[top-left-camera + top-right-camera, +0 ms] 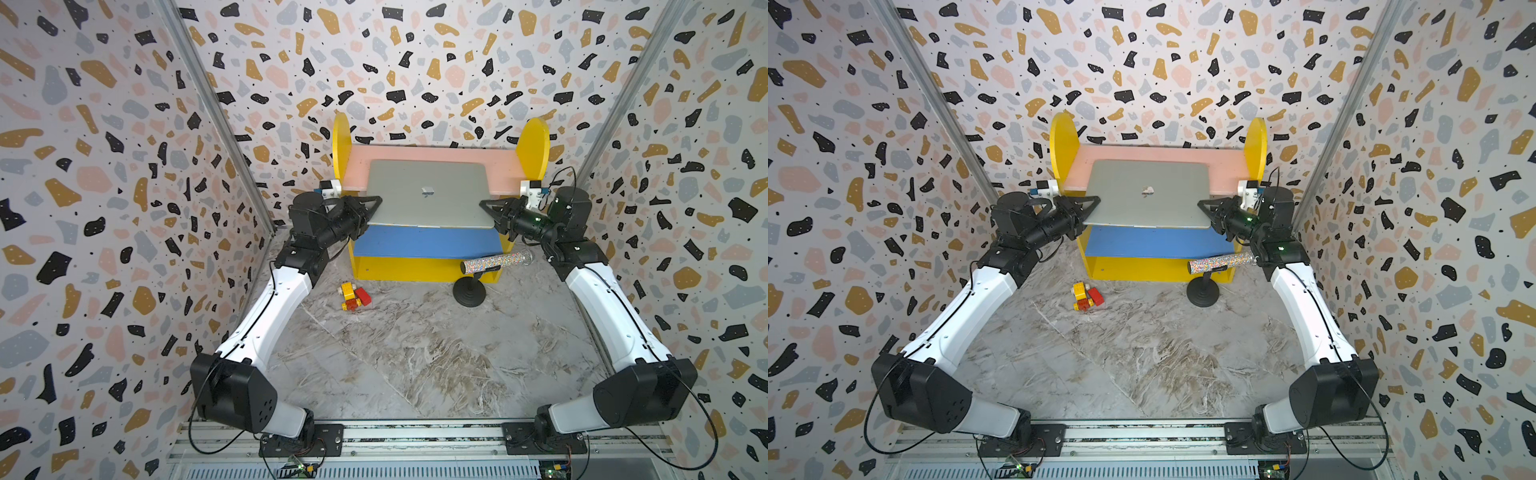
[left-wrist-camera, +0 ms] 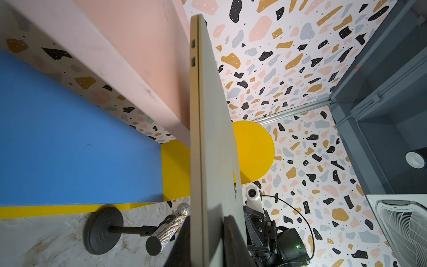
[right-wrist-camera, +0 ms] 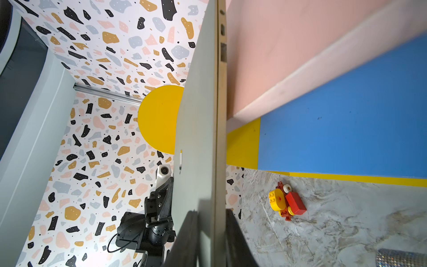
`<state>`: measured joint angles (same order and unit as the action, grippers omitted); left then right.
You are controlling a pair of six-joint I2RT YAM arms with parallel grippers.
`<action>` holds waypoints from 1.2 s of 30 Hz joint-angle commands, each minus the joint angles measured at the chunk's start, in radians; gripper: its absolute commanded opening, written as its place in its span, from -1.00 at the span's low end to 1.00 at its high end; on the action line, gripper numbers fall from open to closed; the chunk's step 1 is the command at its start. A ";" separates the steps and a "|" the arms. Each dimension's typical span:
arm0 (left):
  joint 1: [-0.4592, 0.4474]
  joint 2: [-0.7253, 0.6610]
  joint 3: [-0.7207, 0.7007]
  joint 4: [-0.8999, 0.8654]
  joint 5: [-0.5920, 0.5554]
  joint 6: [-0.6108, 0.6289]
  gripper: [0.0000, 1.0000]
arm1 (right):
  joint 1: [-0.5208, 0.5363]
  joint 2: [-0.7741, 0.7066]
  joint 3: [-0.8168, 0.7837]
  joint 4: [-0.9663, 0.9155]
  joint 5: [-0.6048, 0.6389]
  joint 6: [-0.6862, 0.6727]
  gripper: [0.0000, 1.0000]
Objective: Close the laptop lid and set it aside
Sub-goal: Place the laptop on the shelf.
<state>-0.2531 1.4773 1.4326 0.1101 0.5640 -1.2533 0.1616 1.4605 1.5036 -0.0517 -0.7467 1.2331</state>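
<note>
Closed laptop (image 1: 428, 195) hangs crosswise above the blue step (image 1: 428, 243). Its short edges are clamped by left gripper (image 1: 373, 211) and right gripper (image 1: 489, 212).

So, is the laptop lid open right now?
No, the laptop lid is folded flat shut, with only its silver outer face showing.

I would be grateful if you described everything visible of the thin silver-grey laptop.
The thin silver-grey aluminium laptop is shut flat, with a pale apple logo centred on top and small port slots on its side edges. It hangs roughly level above the flat blue shelf, the left gripper and right gripper each clamped on a side edge near the front.
</note>
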 commanded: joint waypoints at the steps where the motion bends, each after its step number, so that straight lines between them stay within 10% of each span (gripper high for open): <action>1: -0.058 0.019 0.065 0.118 0.188 0.053 -0.77 | 0.053 -0.002 0.079 0.118 -0.155 -0.023 -1.00; 25: -0.019 0.198 0.234 0.139 0.225 -0.082 -0.63 | 0.023 0.100 0.201 0.093 -0.139 0.035 -1.00; 36: -0.012 0.215 0.257 0.123 0.231 -0.100 -0.05 | 0.019 0.127 0.234 0.070 -0.137 0.043 -0.92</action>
<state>-0.2386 1.6871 1.6520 0.1444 0.7349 -1.3571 0.1471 1.5909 1.6886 -0.0509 -0.7891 1.3155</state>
